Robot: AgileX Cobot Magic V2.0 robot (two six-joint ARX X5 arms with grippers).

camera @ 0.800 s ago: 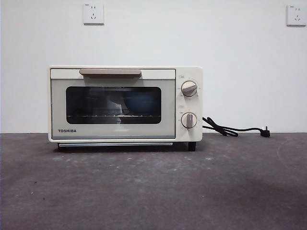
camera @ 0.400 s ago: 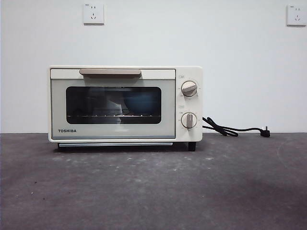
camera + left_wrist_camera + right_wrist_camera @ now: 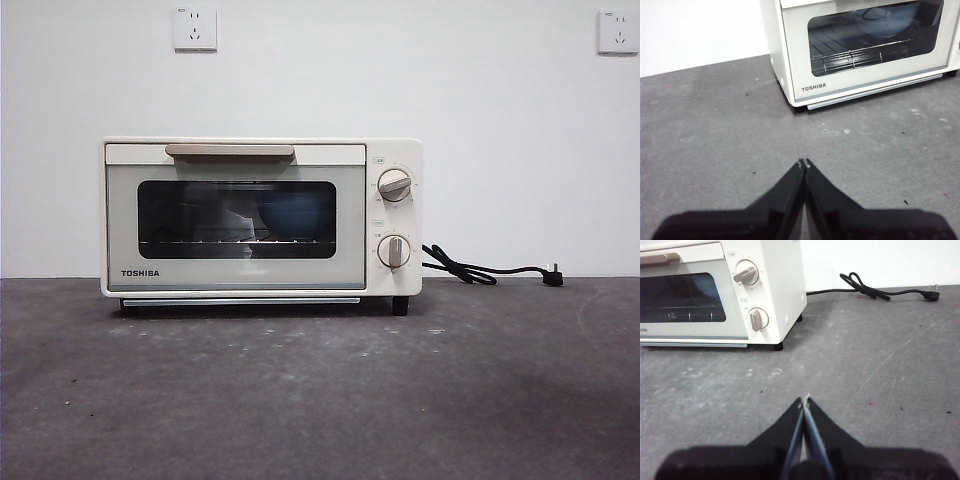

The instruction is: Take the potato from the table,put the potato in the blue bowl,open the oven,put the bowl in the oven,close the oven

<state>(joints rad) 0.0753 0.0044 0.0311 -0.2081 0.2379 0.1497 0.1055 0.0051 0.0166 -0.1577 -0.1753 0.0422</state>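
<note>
The cream-white oven (image 3: 262, 217) stands on the dark grey table (image 3: 320, 400) with its glass door closed and the beige handle (image 3: 230, 150) at the top. Behind the glass the blue bowl (image 3: 294, 214) rests on the wire rack, also visible as the bowl (image 3: 887, 20) in the left wrist view. The potato is hidden. My left gripper (image 3: 804, 163) hovers shut and empty above the table, in front of the oven's left corner (image 3: 790, 95). My right gripper (image 3: 805, 401) is shut and empty too, in front of the oven's knob side (image 3: 757, 295).
A black power cord (image 3: 490, 270) with its plug lies on the table to the right of the oven, also seen as the cord (image 3: 880, 291) in the right wrist view. Two wall sockets (image 3: 194, 28) sit high on the white wall behind.
</note>
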